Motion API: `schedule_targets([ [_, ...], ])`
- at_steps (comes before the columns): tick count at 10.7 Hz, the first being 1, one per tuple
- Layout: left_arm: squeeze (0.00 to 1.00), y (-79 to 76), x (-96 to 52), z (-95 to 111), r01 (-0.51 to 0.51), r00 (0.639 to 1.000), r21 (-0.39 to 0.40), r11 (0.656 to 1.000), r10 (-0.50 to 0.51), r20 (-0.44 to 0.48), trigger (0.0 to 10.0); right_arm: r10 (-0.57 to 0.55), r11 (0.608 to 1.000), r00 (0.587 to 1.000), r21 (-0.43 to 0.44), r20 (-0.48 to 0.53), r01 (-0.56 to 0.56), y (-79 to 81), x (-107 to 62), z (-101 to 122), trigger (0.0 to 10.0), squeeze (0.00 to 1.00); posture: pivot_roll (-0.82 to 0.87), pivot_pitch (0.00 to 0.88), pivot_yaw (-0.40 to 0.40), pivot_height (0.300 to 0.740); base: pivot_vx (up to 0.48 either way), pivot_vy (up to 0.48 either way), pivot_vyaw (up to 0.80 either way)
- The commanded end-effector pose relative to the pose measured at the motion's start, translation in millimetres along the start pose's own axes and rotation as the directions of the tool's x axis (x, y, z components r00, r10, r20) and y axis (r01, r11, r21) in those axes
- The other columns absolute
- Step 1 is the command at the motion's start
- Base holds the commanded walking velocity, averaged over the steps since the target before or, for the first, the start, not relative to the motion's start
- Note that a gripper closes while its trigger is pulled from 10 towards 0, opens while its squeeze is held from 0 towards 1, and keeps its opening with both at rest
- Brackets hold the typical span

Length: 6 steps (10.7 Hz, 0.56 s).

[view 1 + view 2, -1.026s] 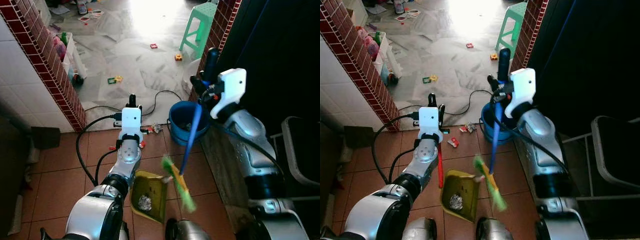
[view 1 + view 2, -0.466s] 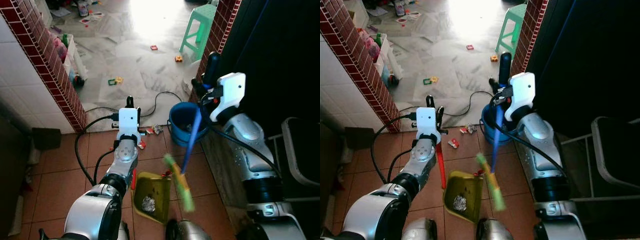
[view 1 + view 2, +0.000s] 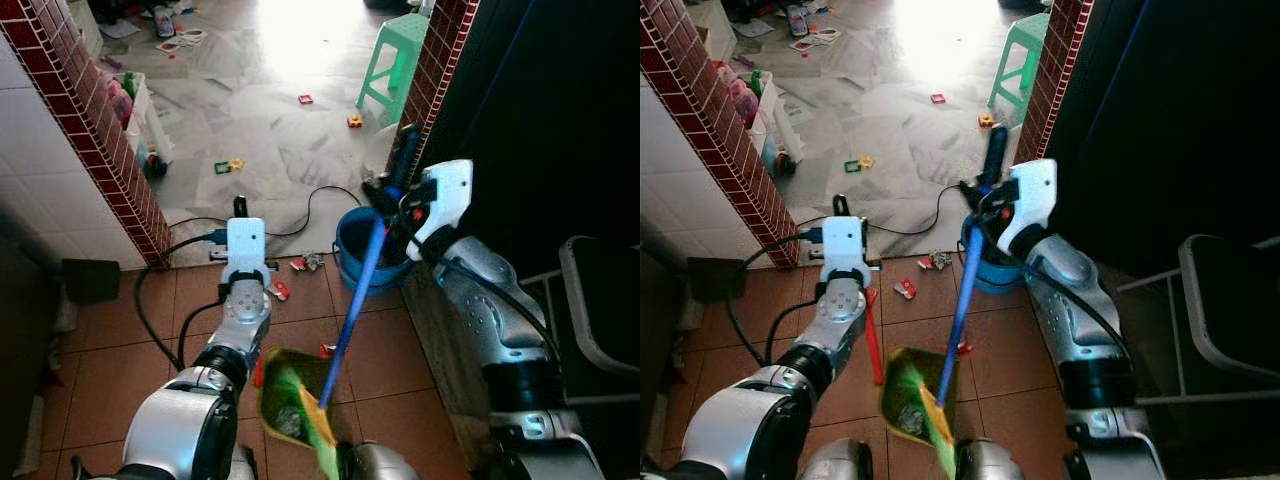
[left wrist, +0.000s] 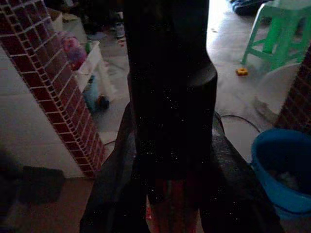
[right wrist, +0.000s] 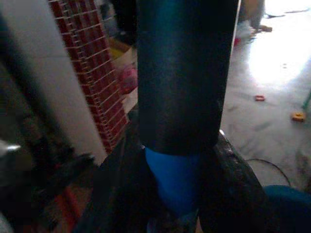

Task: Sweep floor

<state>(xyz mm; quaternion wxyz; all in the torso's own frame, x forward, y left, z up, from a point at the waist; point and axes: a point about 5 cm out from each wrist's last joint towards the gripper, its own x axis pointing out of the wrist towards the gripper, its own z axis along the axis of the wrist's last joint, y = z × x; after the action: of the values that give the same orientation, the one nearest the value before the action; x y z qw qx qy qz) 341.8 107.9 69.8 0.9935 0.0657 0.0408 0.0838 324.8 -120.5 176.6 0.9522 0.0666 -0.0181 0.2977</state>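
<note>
Swung leftward since the earlier frames, the green-and-yellow bristle head (image 3: 318, 440) of the blue-handled broom (image 3: 352, 308) lay over the mouth of the olive-yellow plastic dustpan (image 3: 283, 392), where before it had stood to the pan's right. From there the blue shaft rose obliquely to the right gripper (image 3: 392, 192), whose black fingers (image 5: 228, 189) were clamped on its dark upper grip. Crumpled debris (image 3: 902, 419) lay inside the pan on the terracotta tiled floor (image 3: 110, 370). A thin red handle (image 3: 872, 340) ran up from the pan to the left gripper (image 3: 843, 212), clenched on its dark end. Beyond stood a blue plastic bucket (image 3: 352, 262), a black cable (image 3: 310, 205) and a green plastic stool (image 3: 400, 45).
</note>
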Motion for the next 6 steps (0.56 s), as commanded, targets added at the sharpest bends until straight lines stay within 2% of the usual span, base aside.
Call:
schedule_targets([
  [1,0.00,6.0,-0.7,-9.1,0.009,1.000,0.113,0.994,-0.006,-0.031,10.0,0.070,0.997,0.995,-0.029,0.066,-0.068,10.4,1.0,18.3,10.0,0.00,-0.14,0.041,-0.030,0.740,0.000,0.000,0.00],
  [3,0.00,26.4,6.5,-0.6,-0.108,0.994,0.132,0.985,0.106,0.025,10.0,0.066,0.977,0.982,-0.211,0.175,-0.029,11.6,2.5,41.9,10.0,0.00,-0.13,0.046,-0.026,0.740,0.000,0.000,0.00],
  [5,0.00,40.4,9.6,8.0,-0.180,0.981,0.113,0.977,0.171,0.089,10.0,0.004,0.967,0.974,-0.248,0.225,0.053,4.2,3.1,48.8,10.0,0.00,-0.11,0.048,-0.027,0.740,0.000,0.000,0.00],
  [6,0.00,44.4,10.2,8.5,-0.209,0.976,0.121,0.970,0.198,0.094,10.0,-0.024,0.965,0.970,-0.248,0.241,0.086,1.1,3.5,50.5,10.0,0.00,-0.10,0.052,-0.029,0.740,0.000,0.000,0.00],
])
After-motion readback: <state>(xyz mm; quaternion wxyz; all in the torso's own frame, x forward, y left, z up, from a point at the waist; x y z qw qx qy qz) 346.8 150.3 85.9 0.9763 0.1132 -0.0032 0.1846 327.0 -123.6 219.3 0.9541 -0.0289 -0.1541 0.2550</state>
